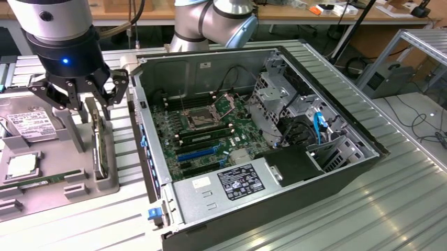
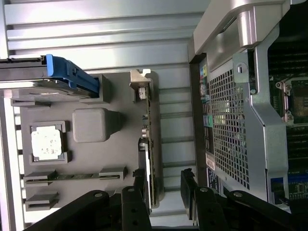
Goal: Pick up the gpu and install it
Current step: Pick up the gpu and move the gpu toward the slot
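The gpu (image 1: 100, 149) stands on edge in the grey tray (image 1: 52, 164), at nine o'clock of the open computer case (image 1: 209, 209) in the exterior view. The gripper (image 1: 87, 107) straddles its top, fingers spread and gripping nothing. The card sits off-centre between them, so closing could tilt it.

Workshop scene | ribbed metal tabletop (image 1: 391, 198) gleams with reflected light | wooden workbenches (image 1: 293, 15) line the back | a metal frame rack (image 1: 419, 31) stands at the exterior view's right | cables (image 1: 419, 119) trail across the grey floor (image 1: 401, 104)
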`<state>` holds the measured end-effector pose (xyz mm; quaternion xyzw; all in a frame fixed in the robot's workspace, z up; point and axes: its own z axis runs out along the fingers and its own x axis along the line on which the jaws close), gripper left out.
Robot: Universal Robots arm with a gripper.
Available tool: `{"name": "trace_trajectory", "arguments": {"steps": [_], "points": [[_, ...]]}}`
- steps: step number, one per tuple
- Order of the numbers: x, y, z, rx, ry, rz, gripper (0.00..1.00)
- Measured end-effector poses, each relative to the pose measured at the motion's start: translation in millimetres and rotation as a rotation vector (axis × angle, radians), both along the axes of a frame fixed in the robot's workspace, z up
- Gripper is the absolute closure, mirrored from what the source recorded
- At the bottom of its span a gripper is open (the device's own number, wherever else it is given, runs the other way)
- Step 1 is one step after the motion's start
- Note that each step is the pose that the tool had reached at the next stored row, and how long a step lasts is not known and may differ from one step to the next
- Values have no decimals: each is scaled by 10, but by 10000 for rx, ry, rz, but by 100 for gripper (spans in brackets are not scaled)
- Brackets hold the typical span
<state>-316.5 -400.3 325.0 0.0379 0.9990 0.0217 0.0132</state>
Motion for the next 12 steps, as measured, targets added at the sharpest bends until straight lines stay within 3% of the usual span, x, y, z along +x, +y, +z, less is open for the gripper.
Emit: {"name": "trace_trajectory", "arguments": {"steps": [12], "points": [[-18, 0, -68, 0, 0, 0, 57]]}}
